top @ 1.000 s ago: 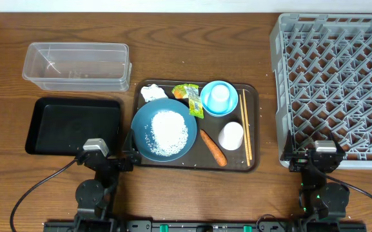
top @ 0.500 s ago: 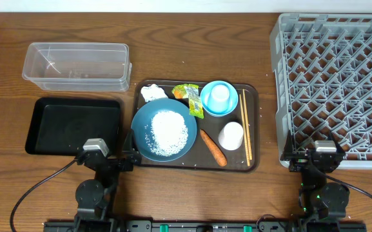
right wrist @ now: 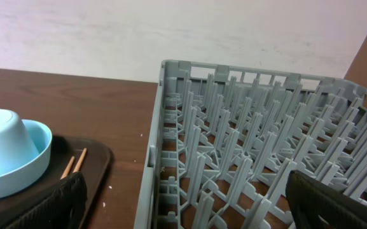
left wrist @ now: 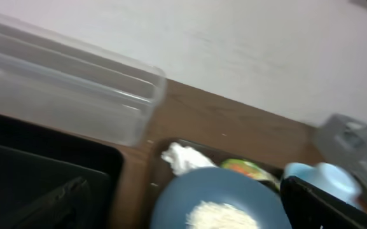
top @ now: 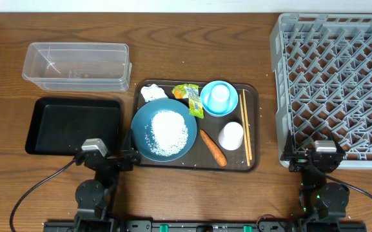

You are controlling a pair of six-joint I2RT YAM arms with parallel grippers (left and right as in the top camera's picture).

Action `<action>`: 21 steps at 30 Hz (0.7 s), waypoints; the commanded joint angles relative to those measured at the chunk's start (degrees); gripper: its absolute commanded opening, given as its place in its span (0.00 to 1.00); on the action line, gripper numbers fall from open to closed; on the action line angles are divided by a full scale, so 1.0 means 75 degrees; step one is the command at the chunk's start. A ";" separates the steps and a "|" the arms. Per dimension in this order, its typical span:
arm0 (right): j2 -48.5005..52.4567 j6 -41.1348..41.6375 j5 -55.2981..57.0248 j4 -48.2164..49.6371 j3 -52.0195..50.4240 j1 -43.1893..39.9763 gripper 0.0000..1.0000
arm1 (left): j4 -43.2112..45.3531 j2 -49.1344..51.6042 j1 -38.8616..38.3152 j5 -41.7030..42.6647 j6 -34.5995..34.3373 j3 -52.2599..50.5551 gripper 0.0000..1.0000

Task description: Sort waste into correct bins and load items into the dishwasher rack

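Both arms are parked at the near edge of the table. The left gripper (left wrist: 183, 186) has its jaws spread wide with nothing in them, and so does the right gripper (right wrist: 183, 181), which sits at the near corner of the dishwasher rack (top: 334, 77). My guess is this is just a ready pose, one arm per side of the job.

Nothing's sorted yet. The rice (top: 169, 129) is on the blue plate (top: 142, 119), and all of it is on the brown serving tray (top: 253, 129) between the rack and the bins, the black tray (top: 37, 125) and clear tub (top: 76, 66).

The carrot (top: 213, 147) lies diagonally, tip by the plate and fat end toward the tray's near-right corner. The chopsticks (top: 245, 129) run front to back along the tray's right edge.
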 commanded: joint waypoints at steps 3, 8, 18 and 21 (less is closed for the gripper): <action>0.0006 -0.0076 0.0029 -0.0032 -0.0009 0.0184 0.99 | -0.0003 0.0003 -0.0017 0.2419 -0.1405 -0.0125 0.98; 0.0006 -0.0076 0.0029 -0.0032 -0.0009 0.0184 0.99 | 0.0291 0.0003 -0.0017 0.4768 -0.2632 -0.0125 0.98; 0.0006 -0.0079 0.0029 -0.0032 -0.0009 0.0184 0.99 | 0.0609 0.0003 -0.0017 0.6747 -0.3620 0.0484 0.98; 0.0006 -0.0079 0.0029 -0.0032 -0.0009 0.0184 0.99 | -0.0323 0.0044 -0.0015 0.6572 -0.3360 0.1052 0.98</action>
